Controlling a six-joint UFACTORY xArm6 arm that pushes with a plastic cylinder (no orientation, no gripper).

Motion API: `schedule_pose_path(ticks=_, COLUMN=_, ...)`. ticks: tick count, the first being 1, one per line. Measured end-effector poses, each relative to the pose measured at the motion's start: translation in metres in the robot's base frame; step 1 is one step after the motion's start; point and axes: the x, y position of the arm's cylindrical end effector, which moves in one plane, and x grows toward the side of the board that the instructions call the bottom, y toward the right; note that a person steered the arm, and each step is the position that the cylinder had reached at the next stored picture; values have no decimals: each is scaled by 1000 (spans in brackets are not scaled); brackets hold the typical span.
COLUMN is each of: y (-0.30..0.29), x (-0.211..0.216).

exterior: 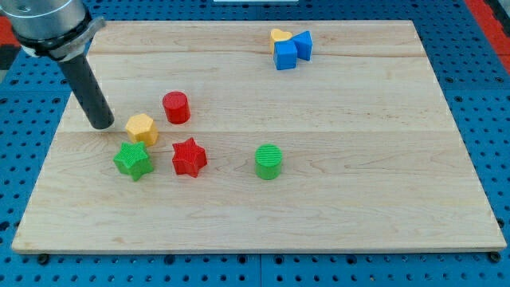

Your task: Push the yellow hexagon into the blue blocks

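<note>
The yellow hexagon [142, 128] lies at the board's left middle. My tip [103, 125] rests on the board just to the hexagon's left, a small gap apart. Two blue blocks sit together near the view's top right of centre: a blue cube [284, 55] and a blue block [303, 45] behind it. A yellow heart-like block [279, 35] touches them at the top.
A red cylinder [175, 107] stands just right of and above the hexagon. A green star [132, 160] and a red star [189, 156] lie below it. A green cylinder [268, 161] stands at the board's middle. The wooden board [374, 159] sits on a blue pegboard.
</note>
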Motion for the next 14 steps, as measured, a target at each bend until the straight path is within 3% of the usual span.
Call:
schedule_pose_path(ticks=2, y=-8, x=31)
schedule_pose_path(ticks=6, y=73, x=-4)
schedule_pose_path(ticks=14, y=234, x=11)
